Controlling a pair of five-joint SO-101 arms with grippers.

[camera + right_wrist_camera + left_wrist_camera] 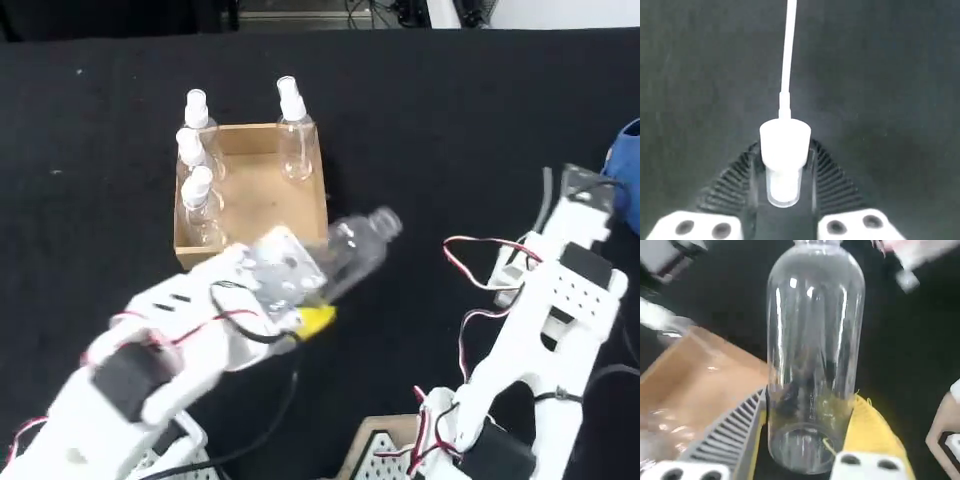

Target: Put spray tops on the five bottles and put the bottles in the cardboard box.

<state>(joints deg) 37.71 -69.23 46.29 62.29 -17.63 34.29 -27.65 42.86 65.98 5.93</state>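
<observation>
Bottle point(357, 248) point(812, 340), clear and uncapped, is pinched by its lower body between the jaws of the left gripper point(305, 290) point(807, 420), one ribbed grey finger point(732, 432) on one side and a yellow finger point(872, 430) on the other. Its base sits back toward the palm and its open neck points out well past the fingertips, tilted rather than upright. The cardboard box point(255, 200) point(700, 365) lies on the grey finger's side of these jaws, just beside them, with its near corner close to the held bottle; whether the two touch cannot be told. Inside the box, beyond the jaws, a row of three capped bottles point(190, 150) stands along one wall, and a fourth capped bottle point(293, 130) stands upright at the far corner on the opposite side, each with a white spray head. The right gripper point(785, 170) is closed on a white spray top point(785, 142), whose collar sits squeezed between the two black ribbed fingers. Its thin dip tube point(789, 50) runs straight out ahead of the fingertips over the black table cover point(450, 120) point(890, 75). The right arm point(560, 290) stands well apart from the left jaws and the box.
</observation>
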